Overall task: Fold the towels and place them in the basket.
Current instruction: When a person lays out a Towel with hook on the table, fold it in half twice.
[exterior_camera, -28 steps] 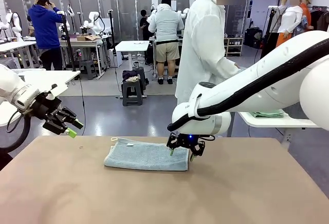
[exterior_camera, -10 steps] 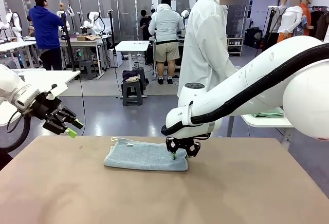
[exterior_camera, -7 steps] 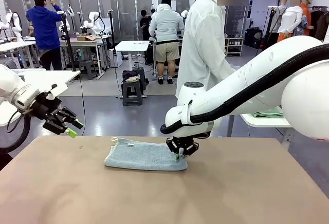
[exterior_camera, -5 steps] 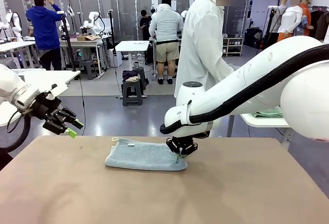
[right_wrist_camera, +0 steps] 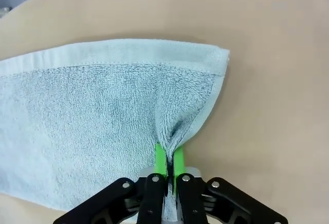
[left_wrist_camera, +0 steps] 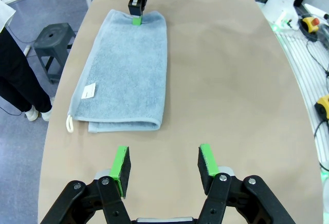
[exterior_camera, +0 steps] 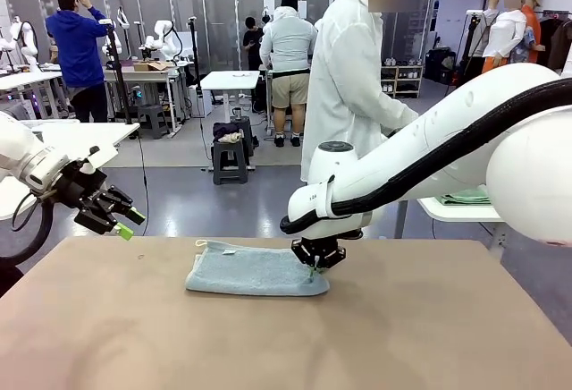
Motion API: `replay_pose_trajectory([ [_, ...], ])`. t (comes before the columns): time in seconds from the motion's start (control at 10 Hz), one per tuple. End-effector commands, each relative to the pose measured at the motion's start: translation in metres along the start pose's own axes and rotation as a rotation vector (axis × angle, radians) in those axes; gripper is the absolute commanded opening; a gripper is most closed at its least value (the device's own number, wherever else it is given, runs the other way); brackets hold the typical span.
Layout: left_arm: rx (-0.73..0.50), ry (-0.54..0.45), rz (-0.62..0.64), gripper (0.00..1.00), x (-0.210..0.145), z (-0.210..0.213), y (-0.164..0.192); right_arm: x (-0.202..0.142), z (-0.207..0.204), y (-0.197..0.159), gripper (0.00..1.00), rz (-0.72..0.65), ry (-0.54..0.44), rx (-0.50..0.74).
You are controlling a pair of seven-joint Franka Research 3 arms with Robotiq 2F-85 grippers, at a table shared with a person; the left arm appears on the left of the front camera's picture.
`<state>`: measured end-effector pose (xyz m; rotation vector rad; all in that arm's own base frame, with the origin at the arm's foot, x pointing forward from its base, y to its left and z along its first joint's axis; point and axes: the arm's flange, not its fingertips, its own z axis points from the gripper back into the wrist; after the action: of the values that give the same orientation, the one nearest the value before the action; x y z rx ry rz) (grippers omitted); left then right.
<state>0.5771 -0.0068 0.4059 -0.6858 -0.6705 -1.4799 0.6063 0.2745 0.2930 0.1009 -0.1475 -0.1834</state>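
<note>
Blue-grey towel (exterior_camera: pixel 250 269) flat at far middle of the table (exterior_camera: pixel 286 345), long axis running left-right, loop corner (exterior_camera: pixel 199 243) pointing far-left. Pinches its right end with right gripper (exterior_camera: pixel 311 270). Holds left gripper (exterior_camera: pixel 130 224) spread, high at left.

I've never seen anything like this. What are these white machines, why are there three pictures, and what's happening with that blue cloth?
The white machines are robot arms, a left arm and a right arm, at a brown table. Each ends in a black two-finger claw with green pads. The wide picture comes from a fixed camera between the arms, looking across at a person in a white coat. The other two come from cameras on the arms' wrists, looking along the fingers. One pale blue-grey towel, folded over, lies on the table. The right gripper is shut, pinching the towel at one short end; its wrist picture shows cloth bunched between the pads. The left gripper hangs open, holding nothing.
</note>
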Motion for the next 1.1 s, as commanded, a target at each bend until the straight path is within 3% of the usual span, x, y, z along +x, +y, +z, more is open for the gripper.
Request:
replay_pose_trajectory([
  [0.0,-0.001,0.001,-0.014,0.68,0.0,0.0,0.0,0.007,-0.008,-0.047,0.0,0.057,-0.049,-0.011],
  [0.2,-0.001,0.001,-0.014,0.68,0.0,0.0,0.0,0.008,-0.003,-0.08,0.0,0.074,-0.052,-0.01],
  [0.5,-0.001,0.001,-0.014,0.68,0.0,0.0,0.0,0.008,0.029,-0.085,0.0,0.082,-0.146,0.05],
  [0.8,-0.001,0.001,-0.014,0.68,0.0,0.0,0.0,0.001,0.09,-0.05,0.0,0.129,-0.242,0.078],
  [1.0,-0.001,0.001,-0.014,0.68,0.0,0.0,0.0,-0.013,0.12,0.005,0.0,0.126,-0.23,0.035],
])
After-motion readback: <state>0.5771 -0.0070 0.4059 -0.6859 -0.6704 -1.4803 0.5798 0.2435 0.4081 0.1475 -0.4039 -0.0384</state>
